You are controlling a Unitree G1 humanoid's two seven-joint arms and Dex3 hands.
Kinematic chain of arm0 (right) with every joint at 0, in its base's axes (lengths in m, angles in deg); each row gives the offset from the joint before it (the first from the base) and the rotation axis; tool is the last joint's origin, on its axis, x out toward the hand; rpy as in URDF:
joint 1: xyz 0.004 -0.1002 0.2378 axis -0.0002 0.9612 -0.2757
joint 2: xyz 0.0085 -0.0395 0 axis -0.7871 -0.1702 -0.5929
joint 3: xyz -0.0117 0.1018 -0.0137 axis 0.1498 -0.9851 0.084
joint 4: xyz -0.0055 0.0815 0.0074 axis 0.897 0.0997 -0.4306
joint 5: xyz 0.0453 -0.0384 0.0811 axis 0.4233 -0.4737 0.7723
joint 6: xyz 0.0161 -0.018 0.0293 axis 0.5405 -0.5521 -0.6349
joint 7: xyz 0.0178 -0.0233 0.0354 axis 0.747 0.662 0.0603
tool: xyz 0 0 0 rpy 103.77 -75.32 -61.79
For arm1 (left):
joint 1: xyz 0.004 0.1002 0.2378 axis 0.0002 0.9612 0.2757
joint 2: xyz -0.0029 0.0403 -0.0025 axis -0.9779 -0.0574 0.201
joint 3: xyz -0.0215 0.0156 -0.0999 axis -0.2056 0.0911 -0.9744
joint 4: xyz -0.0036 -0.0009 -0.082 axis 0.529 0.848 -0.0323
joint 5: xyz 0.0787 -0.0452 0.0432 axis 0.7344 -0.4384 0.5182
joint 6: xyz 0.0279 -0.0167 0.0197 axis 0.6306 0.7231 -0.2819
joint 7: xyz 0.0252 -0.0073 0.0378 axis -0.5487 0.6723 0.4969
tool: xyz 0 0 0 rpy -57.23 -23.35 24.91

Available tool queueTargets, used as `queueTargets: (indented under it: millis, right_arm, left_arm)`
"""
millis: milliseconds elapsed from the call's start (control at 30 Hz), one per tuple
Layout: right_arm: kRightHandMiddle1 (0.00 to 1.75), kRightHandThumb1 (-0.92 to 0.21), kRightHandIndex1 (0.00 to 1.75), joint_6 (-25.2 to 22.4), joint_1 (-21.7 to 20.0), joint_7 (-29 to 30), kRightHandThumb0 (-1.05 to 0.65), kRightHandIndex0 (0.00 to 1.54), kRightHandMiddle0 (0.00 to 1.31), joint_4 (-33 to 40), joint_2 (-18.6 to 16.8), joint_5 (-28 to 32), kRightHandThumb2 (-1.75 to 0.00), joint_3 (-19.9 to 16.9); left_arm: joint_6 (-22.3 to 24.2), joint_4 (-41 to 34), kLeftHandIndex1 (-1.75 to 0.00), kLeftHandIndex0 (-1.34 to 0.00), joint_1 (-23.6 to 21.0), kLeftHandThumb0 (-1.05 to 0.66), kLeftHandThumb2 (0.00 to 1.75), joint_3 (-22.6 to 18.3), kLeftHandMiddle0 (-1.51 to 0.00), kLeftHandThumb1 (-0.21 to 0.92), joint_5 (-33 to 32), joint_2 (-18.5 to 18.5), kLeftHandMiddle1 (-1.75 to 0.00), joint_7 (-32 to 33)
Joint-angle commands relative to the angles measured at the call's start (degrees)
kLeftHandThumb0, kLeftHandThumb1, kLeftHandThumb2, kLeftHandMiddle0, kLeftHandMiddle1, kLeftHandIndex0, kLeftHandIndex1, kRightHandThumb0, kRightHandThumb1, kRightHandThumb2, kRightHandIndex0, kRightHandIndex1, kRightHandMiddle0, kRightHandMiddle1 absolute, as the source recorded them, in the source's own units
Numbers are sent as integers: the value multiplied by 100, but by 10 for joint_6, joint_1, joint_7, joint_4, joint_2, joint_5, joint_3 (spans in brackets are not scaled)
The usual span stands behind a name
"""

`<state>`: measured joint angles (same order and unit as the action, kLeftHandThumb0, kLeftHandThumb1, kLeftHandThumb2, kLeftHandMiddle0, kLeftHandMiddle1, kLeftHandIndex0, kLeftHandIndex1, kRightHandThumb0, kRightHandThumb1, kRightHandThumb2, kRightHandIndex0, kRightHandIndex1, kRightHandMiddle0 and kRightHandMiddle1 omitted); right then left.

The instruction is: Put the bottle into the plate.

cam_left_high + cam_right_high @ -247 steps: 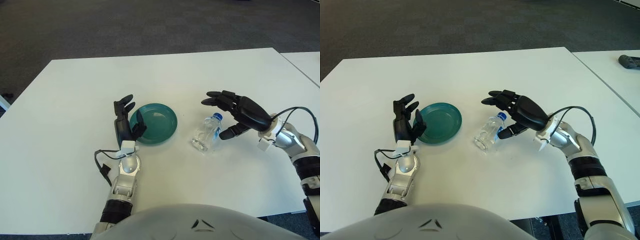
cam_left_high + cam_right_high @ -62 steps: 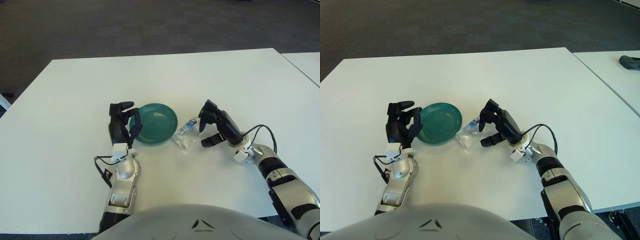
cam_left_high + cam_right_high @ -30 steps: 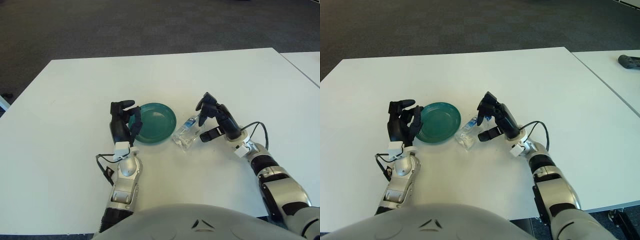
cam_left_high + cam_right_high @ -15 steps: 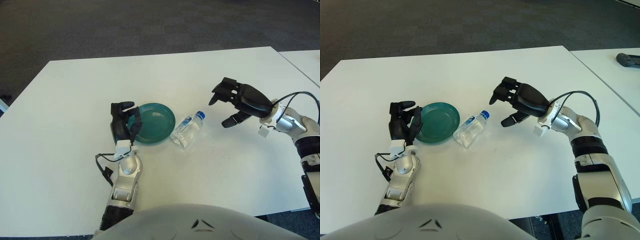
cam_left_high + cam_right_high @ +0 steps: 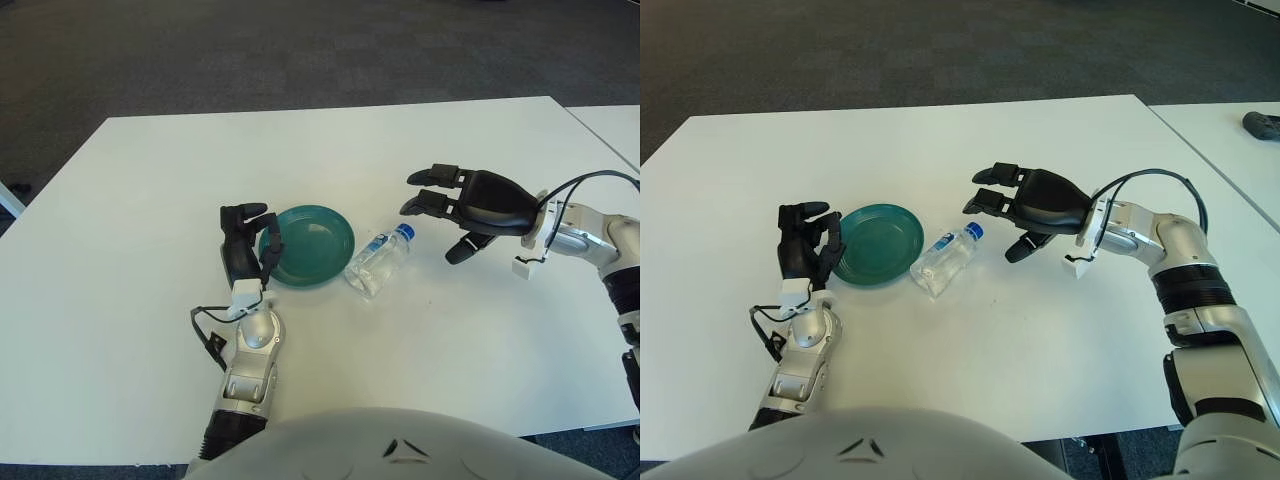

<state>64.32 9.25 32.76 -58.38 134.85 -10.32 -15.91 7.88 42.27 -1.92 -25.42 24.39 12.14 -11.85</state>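
**Bottle released, not yet in plate**

Bottle (image 5: pixel 378 264) lies on its side on surface (image 5: pixel 420 380), touching the rim of plate (image 5: pixel 308 246). L. hand (image 5: pixel 243 250) curled at plate's left edge. R. hand (image 5: pixel 470 205), fingers spread, empty, has let go and pulled back; regrasp needed.

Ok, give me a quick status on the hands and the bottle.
Right hand open, hovering right of the bottle, not touching. Left hand curled at the plate rim's left edge. Bottle lying on the table beside the plate, not in it. Nothing in between.
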Motion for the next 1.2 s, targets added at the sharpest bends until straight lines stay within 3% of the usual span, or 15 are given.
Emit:
queueTargets:
  millis: [0, 100, 167, 267, 467, 800, 1167]
  right_arm:
    - [52, -92, 10, -6, -22, -2, -92, 32, 0, 18, 14, -13, -79, 10]
    - [44, -92, 9, -12, -30, -17, -95, 32, 0, 38, 14, -5, -82, 17]
    - [37, -92, 7, -14, -38, -38, -99, 30, 0, 51, 15, 10, -87, 23]
    - [25, -92, 3, -10, -45, -63, -103, 24, 0, 57, 20, 30, -94, 31]
    - [6, -92, 1, 16, -59, -106, -105, 13, 0, 54, 28, 73, -97, 51]
    - [0, -92, 0, 67, -89, -151, -105, 5, 0, -29, -10, 131, -99, 114]
    - [0, -92, 0, 93, -109, -196, -105, 3, 0, -76, -28, 196, -103, 135]
  left_arm:
    - [5, 4, -175, -19, -11, -35, 52, 1, -35, 92, 10, 47, -104, 8]
    - [7, 4, -175, -18, -12, -35, 52, 3, -33, 92, 12, 48, -103, 10]
    - [9, 5, -137, -13, -13, -49, 51, 5, -32, 92, 13, 50, -99, 14]
    - [12, 6, -117, -10, -16, -57, 50, 6, -30, 92, 16, 52, -96, 19]
    - [12, 10, -106, -5, -22, -65, 53, 11, -28, 92, 25, 51, -83, 27]
    - [4, 15, -89, 0, -26, -76, 68, 18, -31, 92, 36, 44, -29, 30]
    - [6, 29, -80, 0, -36, -80, 91, 15, -34, 92, 55, 42, -15, 39]
